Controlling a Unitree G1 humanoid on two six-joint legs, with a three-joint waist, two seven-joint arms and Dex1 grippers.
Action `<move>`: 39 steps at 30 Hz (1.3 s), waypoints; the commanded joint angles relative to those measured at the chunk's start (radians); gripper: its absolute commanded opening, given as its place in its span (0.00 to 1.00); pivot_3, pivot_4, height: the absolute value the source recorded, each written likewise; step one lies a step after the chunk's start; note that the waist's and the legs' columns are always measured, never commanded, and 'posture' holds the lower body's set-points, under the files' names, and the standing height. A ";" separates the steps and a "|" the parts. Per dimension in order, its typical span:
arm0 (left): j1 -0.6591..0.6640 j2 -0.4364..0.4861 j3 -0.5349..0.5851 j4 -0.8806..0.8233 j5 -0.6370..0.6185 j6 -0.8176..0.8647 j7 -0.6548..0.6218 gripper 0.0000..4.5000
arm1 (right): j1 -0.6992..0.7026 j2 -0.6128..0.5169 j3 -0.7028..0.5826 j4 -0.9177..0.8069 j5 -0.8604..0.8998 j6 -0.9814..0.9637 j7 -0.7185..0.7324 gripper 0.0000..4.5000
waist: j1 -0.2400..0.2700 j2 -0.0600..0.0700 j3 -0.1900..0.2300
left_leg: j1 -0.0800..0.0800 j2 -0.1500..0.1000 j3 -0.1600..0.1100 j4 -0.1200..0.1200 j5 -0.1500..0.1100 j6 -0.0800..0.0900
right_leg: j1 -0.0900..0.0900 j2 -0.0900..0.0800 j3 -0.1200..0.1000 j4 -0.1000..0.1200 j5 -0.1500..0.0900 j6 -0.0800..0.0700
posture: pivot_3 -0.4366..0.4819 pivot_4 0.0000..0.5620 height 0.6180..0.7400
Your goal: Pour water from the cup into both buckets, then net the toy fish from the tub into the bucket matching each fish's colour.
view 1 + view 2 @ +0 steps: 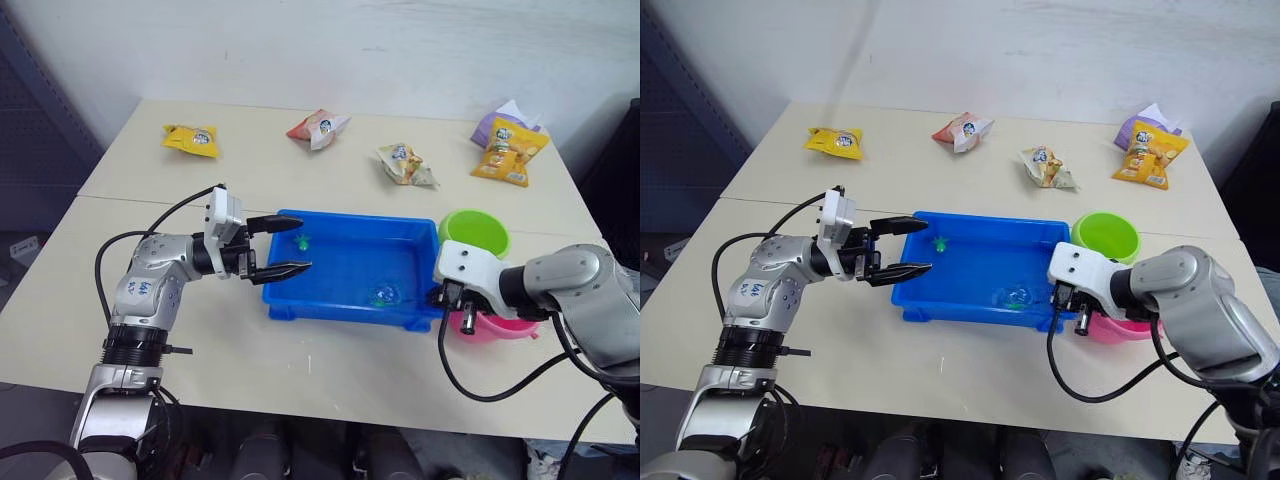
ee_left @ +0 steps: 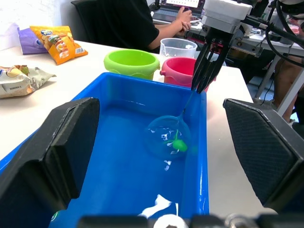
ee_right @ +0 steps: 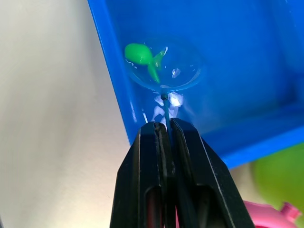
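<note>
Gripping the thin dark handle of the small round blue-rimmed hoop net (image 2: 167, 137), the right gripper (image 3: 164, 130) hangs at the shallow rectangular bright blue plastic tub's (image 1: 345, 305) near right corner, a green toy fish (image 3: 140, 54) lying in the hoop inside the tub. The left gripper (image 1: 288, 245) hovers spread and empty over the tub's left end.

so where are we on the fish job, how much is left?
Pouring can't be judged: the cup stands behind the buckets, and no water shows in them. In hand: the right hand is shut on the net handle, with a green fish in the hoop inside the tub. Left: carry it to the green bucket, then net the other green fish. The left hand is open by the tub's end.
</note>
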 commanded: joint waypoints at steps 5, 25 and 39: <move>0.014 0.015 0.016 -0.053 -0.011 0.006 0.004 1.00 | 0.006 0.042 -0.111 -0.024 0.119 0.101 -0.099 0.00 | -0.001 0.000 0.000 | 0.000 0.000 0.000 0.000 0.000 0.000 | 0.000 0.000 0.000 0.000 0.000 0.000 | 0.48 0.27 0.98; 0.006 0.029 0.036 -0.061 -0.026 0.032 0.019 1.00 | 0.242 0.206 -0.399 -0.105 0.279 -0.098 -0.332 0.00 | 0.003 0.000 0.000 | 0.000 0.000 0.000 -0.002 0.000 0.000 | 0.000 0.000 0.000 -0.001 0.000 0.000 | 0.48 0.27 0.98; -0.083 -0.014 0.005 0.034 -0.001 0.003 -0.019 1.00 | 0.518 0.282 -0.618 -0.180 0.183 -0.568 -0.453 0.00 | 0.001 0.000 0.000 | 0.001 0.000 0.001 -0.002 0.000 0.000 | 0.000 0.001 0.000 -0.001 0.000 0.001 | 0.48 0.27 0.98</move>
